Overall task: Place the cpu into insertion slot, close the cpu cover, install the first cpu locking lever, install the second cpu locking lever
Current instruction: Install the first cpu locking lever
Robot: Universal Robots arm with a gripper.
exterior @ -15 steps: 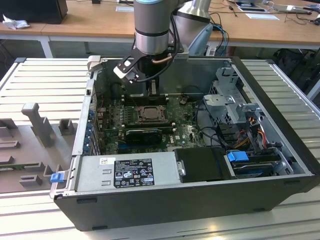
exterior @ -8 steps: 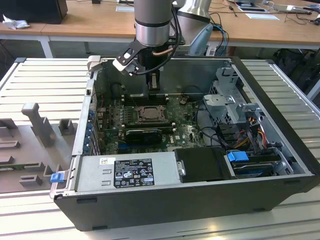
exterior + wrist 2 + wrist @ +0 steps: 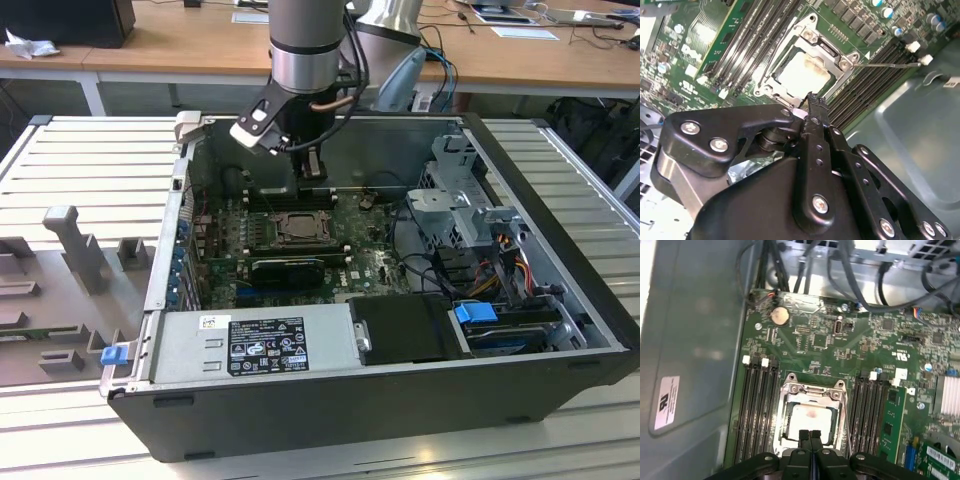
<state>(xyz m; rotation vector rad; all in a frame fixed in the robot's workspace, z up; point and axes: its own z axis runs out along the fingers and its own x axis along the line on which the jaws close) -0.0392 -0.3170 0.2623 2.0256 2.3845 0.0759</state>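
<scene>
Claw (image 3: pixel 809 434) was clenched, both fingers pressed flat together with nothing between them, hanging right over one edge of the insertion slot (image 3: pixel 297 228). The cpu (image 3: pixel 810 420) was sitting inside the slot. Its pale top showed through the window of the cpu cover (image 3: pixel 812 392), which lay flat down over it.

In the second wrist view a thin wire locking lever (image 3: pixel 887 64) ran out sideways from one corner of the slot, across the memory slots (image 3: pixel 875 82) beside it. I couldn't tell if it was hooked down or loose.

Handling-wise, my guess was that the chip was light, stiff and pretty fragile, so edges only and no pushing on the middle. The cover looked like thin stiff sheet metal, best pressed on the frame rather than through the window. The lever looked springy and slippery, so I'd have taken it at its far bent end, away from the slot.
</scene>
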